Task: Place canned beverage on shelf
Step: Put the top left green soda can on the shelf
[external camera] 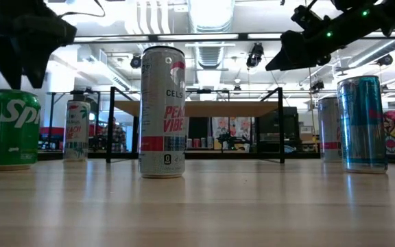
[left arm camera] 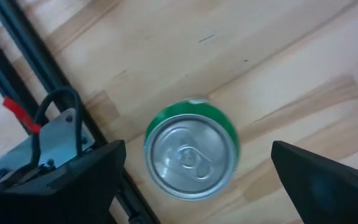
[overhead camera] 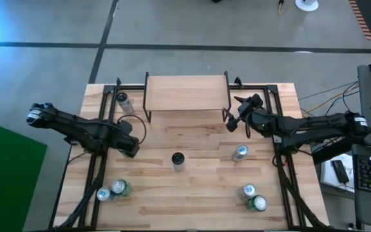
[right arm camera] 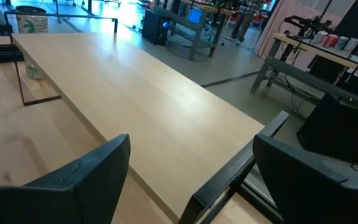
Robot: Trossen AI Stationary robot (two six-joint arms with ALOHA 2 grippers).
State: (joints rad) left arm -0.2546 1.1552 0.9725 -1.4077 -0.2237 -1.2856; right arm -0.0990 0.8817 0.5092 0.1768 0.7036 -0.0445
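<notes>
The shelf [overhead camera: 187, 93] stands at the table's far middle, its light wooden top bare; it also shows in the low view [external camera: 197, 108]. My right gripper [overhead camera: 234, 119] is open and empty, raised by the shelf's right end; its wrist view [right arm camera: 191, 149] looks across the shelf top [right arm camera: 135, 106]. My left gripper [overhead camera: 131, 147] is open and empty, raised over the table's left side. Its wrist view [left arm camera: 194, 180] looks down on a green can [left arm camera: 191, 155], upright on the table well below the spread fingers. A tall white can [overhead camera: 178, 160] stands upright at mid-table.
More upright cans: one at the far left [overhead camera: 122, 100], one right of centre [overhead camera: 239, 153], two near left [overhead camera: 111, 190], two near right [overhead camera: 253, 197]. Black frame rails [overhead camera: 98, 174] run along both sides of the table. Bare wood lies in front of the shelf.
</notes>
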